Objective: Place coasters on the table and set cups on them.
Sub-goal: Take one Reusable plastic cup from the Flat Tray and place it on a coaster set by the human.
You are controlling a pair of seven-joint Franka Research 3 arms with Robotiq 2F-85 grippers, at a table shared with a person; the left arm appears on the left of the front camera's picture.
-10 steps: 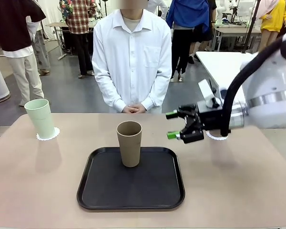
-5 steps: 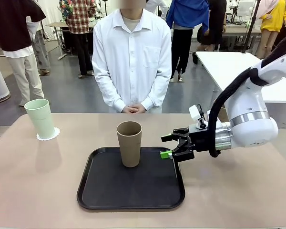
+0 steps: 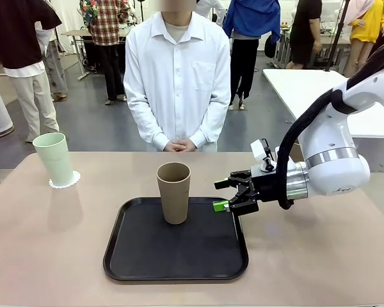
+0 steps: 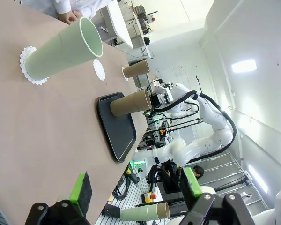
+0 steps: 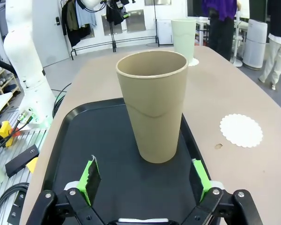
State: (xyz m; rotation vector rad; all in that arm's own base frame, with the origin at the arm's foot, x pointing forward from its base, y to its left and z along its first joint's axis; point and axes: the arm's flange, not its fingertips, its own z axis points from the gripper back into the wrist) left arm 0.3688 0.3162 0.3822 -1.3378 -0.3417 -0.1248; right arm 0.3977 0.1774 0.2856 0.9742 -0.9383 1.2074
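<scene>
Right pincer [image 3: 225,194]: its two fingers are standing wide apart with nothing between them. It is hanging over the right edge of the tray, pointing at the brown cup.
Left pincer [image 4: 136,191]: its fingers are standing apart and holding nothing, high over the desk.
Brown cup [image 3: 173,192]: it is standing upright on the black tray [image 3: 141,262], near the tray's far edge.
Green cup [image 3: 54,158]: it is sitting on a lacy white coaster [image 3: 75,178] at the far left of the desk [image 3: 45,243].
Second brown cup [image 4: 136,69]: it is standing on the desk's far right side.
Spare coaster [image 5: 241,130]: it is lying bare on the desk beside the tray.
Person [image 3: 176,83]: standing at the far side, hands [image 3: 179,146] clasped together.
</scene>
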